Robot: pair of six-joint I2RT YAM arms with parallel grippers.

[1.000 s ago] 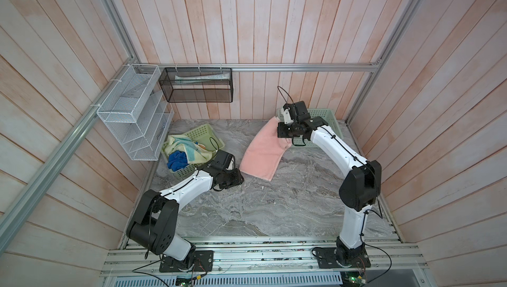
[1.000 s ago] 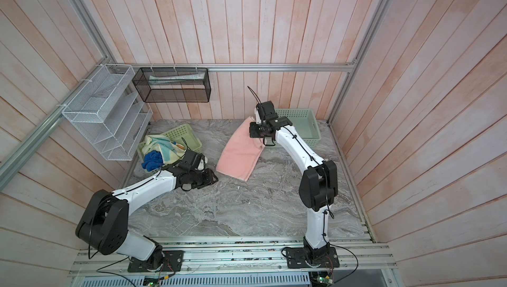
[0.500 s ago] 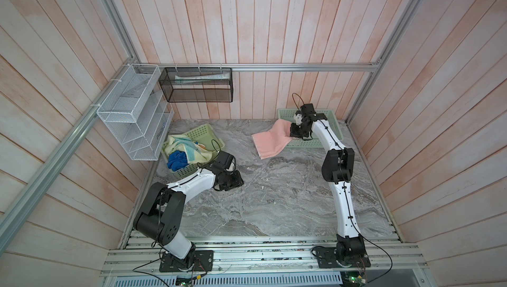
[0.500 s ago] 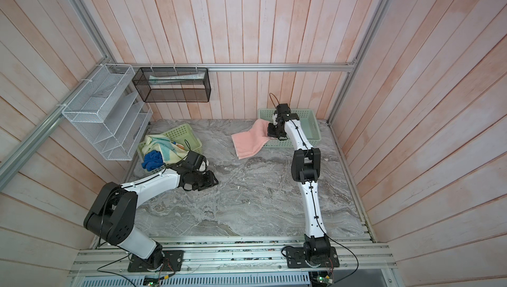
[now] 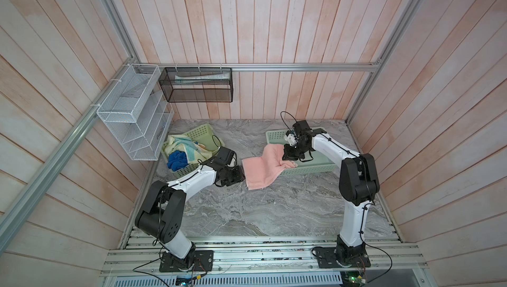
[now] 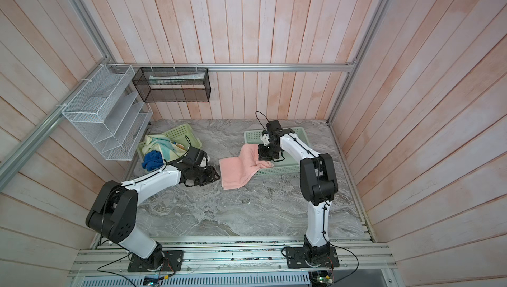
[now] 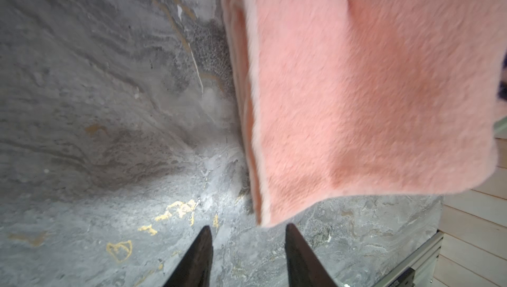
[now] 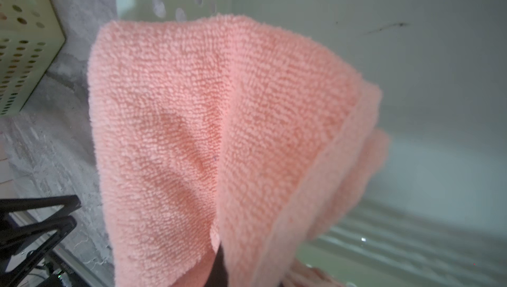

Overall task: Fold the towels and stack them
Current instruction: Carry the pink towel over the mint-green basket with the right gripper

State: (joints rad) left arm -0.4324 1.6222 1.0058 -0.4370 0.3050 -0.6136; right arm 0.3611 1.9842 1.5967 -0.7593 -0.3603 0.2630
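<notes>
Folded salmon-pink terry towel [image 5: 262,169] [image 6: 240,168] is pinched at one end by the right gripper [image 5: 290,159], jaws clamped on the cloth, over the left end of the mint-green perforated plastic basket [image 5: 310,171] set near the far right corner of the grey marble-pattern table [image 5: 247,211]. From the grip the towel is draped across the basket's left near corner and runs down toward the table's middle; whether its lower end rests on the marble cannot be told. In the right wrist view the towel [image 8: 219,134] is hung in a creased fold in front of the basket's pale inner wall [image 8: 397,58], with one dark finger [image 8: 219,267] buried in the cloth. The left gripper [image 5: 238,176] [image 7: 247,230] is held low over the table just beside the towel's left edge, jaws parted and nothing between them; in the left wrist view a towel corner [image 7: 263,217] is seen just ahead of the gap, contact unclear. The yellow-green perforated plastic basket [image 5: 204,130] is placed at the table's far left corner, loaded with a crumpled pale yellow towel with teal patches [image 5: 181,147] and a bunched royal blue towel [image 5: 177,160] at its near end. A white wire-mesh rack [image 5: 131,112] and a black mesh basket [image 5: 197,88] are hung on the wall rails above that corner.
</notes>
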